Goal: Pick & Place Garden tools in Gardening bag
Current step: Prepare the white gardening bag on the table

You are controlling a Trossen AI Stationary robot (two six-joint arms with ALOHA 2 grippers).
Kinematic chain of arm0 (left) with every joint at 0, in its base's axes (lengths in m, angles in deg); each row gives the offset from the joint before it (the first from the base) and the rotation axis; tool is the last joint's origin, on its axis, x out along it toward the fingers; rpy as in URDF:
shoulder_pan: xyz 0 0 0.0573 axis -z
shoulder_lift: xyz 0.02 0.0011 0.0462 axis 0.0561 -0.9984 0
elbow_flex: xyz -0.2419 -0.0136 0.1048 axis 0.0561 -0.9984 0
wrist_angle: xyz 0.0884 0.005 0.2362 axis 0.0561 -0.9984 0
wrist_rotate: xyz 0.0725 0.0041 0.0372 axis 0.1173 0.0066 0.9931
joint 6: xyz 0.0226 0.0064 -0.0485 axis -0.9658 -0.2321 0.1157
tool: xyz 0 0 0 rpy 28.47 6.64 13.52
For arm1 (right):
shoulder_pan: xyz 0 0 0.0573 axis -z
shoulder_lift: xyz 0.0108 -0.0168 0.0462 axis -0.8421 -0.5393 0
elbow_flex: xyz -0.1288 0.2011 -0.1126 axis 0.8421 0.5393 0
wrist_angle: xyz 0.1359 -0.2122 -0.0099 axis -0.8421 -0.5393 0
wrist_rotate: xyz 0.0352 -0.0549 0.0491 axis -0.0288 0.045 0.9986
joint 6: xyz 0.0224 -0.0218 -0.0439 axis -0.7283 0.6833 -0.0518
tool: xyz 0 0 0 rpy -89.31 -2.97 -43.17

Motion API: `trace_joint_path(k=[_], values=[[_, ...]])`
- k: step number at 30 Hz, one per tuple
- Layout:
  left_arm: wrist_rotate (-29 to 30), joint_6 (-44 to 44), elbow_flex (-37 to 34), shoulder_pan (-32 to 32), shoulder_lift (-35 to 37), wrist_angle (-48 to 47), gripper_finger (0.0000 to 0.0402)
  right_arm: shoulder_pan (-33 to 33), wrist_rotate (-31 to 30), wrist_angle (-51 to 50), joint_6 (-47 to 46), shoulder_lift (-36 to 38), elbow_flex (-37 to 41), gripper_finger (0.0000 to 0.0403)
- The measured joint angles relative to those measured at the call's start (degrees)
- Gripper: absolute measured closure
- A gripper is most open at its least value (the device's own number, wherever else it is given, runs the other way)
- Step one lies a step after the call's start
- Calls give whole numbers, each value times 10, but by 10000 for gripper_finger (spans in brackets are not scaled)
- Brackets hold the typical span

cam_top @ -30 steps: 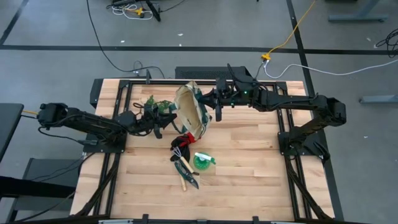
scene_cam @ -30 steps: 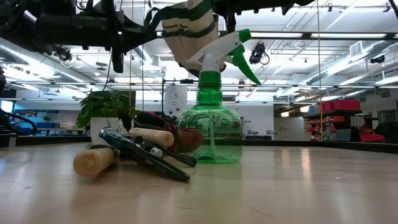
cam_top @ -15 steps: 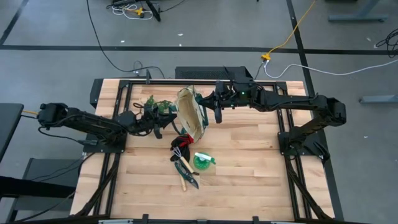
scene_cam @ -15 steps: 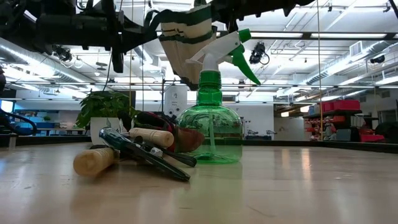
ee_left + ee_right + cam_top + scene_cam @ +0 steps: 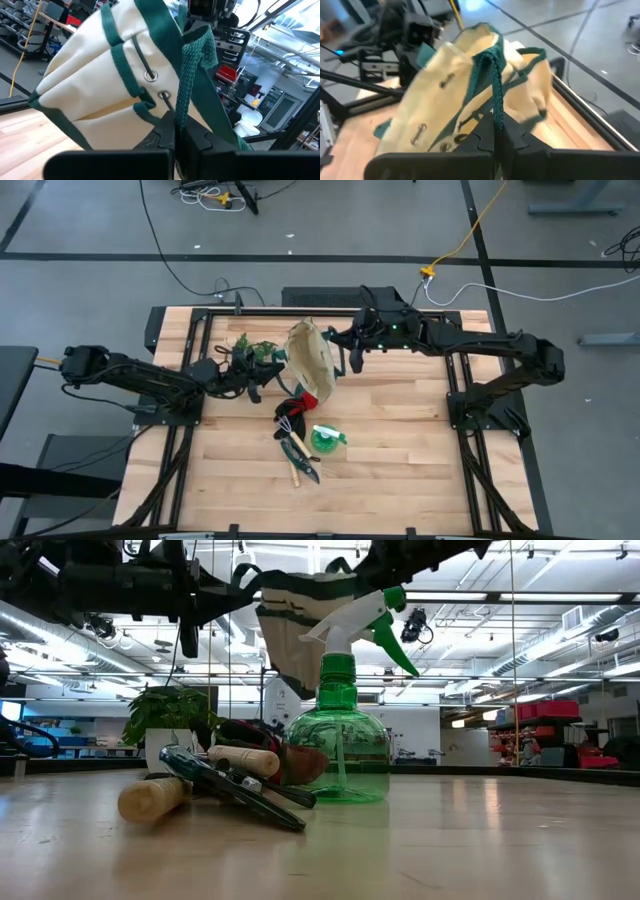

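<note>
Left gripper (image 5: 262, 370) is clamped on 1 green loop handle (image 5: 192, 75) of the gardening bag (image 5: 311, 360), which hangs off the table between my 2 arms, above the tool pile. Right gripper (image 5: 347, 343) pinches the other handle (image 5: 494, 80), and I judge the canvas soft, light and floppy, so the handles are the only sound hold. Glove (image 5: 305, 400), rake (image 5: 292, 442), shears (image 5: 303, 463) and green spray bottle (image 5: 327, 440) lie on the wood just below the bag.

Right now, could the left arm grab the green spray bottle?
Probably not yet. The left pincer is shut on a green handle of the gardening bag, held up in the air. The spray bottle stands free on the table, nothing covering it.
</note>
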Motion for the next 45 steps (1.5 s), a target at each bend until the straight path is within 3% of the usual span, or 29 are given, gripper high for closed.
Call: trace_joint_path(k=[10, 45], values=[[0, -4, 0, 0, 0, -1, 393, 1, -70, -82, 0, 15, 0, 401], [0, -4, 0, 0, 0, -20, 393, 51, -178, -221, -23, 15, 0, 401]])
